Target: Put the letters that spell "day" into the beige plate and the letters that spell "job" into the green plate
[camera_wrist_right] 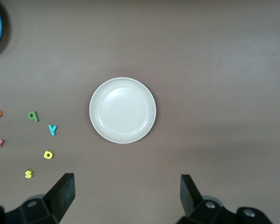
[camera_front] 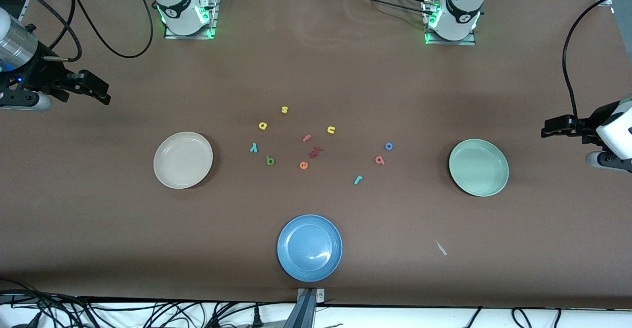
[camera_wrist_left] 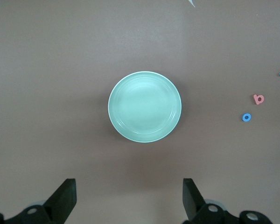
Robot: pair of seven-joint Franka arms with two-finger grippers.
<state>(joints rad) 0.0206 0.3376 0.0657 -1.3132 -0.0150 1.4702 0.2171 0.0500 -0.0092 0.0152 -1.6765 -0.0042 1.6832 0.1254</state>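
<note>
A matte brown sheet covers the counter (camera_front: 316, 61), and on it sit three round, shallow, smooth plates with raised rims: the beige plate (camera_front: 183, 160) toward the right arm's end, the green plate (camera_front: 478, 167) toward the left arm's end, and a blue plate (camera_front: 309, 247) between them, nearest the front camera. All three are empty. Between the beige and green plates lie eleven tiny flat foam letters, scattered apart. Nearer the beige plate are the green d (camera_front: 270, 160), the yellow a (camera_front: 262, 125) and the teal y (camera_front: 254, 147); nearer the green plate are the hooked teal j (camera_front: 358, 180), the blue ring o (camera_front: 388, 146) and the pinkish-red b (camera_front: 379, 159). Among them sit a yellow s (camera_front: 284, 109), a yellow u (camera_front: 331, 130), an orange e (camera_front: 303, 165) and two dark red letters (camera_front: 313, 149). The left gripper (camera_wrist_left: 129, 198) hangs above the counter beside the green plate, the right gripper (camera_wrist_right: 126, 198) beside the beige plate; both have their black fingers spread wide, holding nothing.
</note>
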